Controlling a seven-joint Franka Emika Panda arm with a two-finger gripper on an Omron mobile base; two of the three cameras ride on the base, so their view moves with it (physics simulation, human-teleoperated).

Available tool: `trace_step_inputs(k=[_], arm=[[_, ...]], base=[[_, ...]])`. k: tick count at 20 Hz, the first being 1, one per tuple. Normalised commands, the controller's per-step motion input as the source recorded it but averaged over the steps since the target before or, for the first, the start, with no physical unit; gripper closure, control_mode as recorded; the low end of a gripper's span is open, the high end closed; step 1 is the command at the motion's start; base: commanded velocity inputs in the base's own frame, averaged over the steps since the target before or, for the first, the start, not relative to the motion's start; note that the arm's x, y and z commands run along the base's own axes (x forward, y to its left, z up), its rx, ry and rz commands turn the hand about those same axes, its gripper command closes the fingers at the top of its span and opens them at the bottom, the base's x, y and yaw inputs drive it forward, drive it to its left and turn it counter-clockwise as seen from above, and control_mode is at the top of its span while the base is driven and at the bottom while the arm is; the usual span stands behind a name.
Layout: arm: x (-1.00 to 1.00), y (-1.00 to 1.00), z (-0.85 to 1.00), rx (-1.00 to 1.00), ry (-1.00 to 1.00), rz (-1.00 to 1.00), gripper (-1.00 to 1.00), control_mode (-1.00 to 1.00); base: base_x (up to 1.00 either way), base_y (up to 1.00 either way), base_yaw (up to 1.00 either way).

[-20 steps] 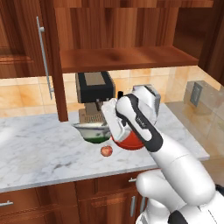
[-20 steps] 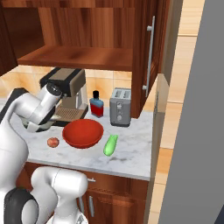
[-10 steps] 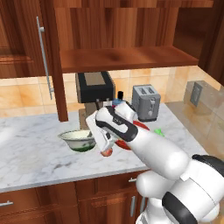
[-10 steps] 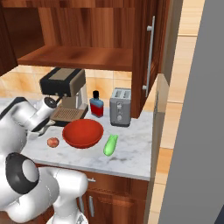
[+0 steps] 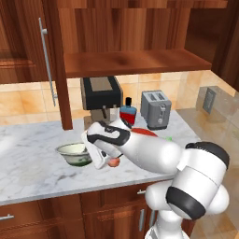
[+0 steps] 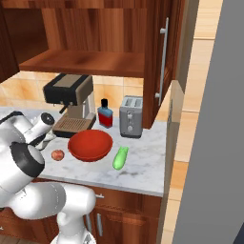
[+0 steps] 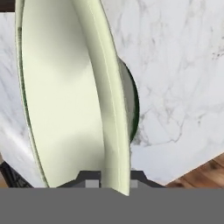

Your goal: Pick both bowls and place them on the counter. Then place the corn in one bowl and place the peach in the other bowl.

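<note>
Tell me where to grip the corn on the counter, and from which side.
Grip the corn across its narrow middle, coming straight down from above. It lies flat on the marble counter, an oblong pointing roughly away from the front edge, apart from the red bowl on its left, so fingers probably fit either side of its width.

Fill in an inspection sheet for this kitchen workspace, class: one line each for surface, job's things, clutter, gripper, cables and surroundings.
Surface: marble counter, veined white-grey.
Job's things: cream-white bowl held tilted above the counter; red bowl on the counter, nothing in it; peach left of the red bowl in the right base view; corn on its right.
Clutter: coffee machine, blue-red bottle, toaster along the back.
Gripper: gripper pinches the cream-white bowl's rim.
Cables: nothing seen.
Surroundings: wooden wall cabinets, open shelf, tiled backsplash, wall outlet.
</note>
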Motion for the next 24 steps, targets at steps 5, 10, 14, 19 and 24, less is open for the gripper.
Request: trace_step_inputs(k=[5, 10, 14, 19, 24], arm=[[0.06, 0.19, -0.39, -0.02, -0.01, 0.0, 1.0, -1.0], [0.0, 0.04, -0.43, -0.04, 0.0, 0.0, 1.0, -1.0], [-0.07, -0.07, -0.34, -0.03, 0.0, 0.0, 1.0, -1.0], [-0.16, -0.1, -0.25, -0.01, 0.0, 0.0, 1.0, -1.0], [-0.2, -0.06, -0.27, 0.0, 0.05, 0.0, -1.0, -1.0]], base=[[0.0, 0.0, 0.0], [0.0, 0.0, 0.0], [0.0, 0.0, 0.0], [0.0, 0.0, 0.0], [0.0, 0.0, 0.0]])
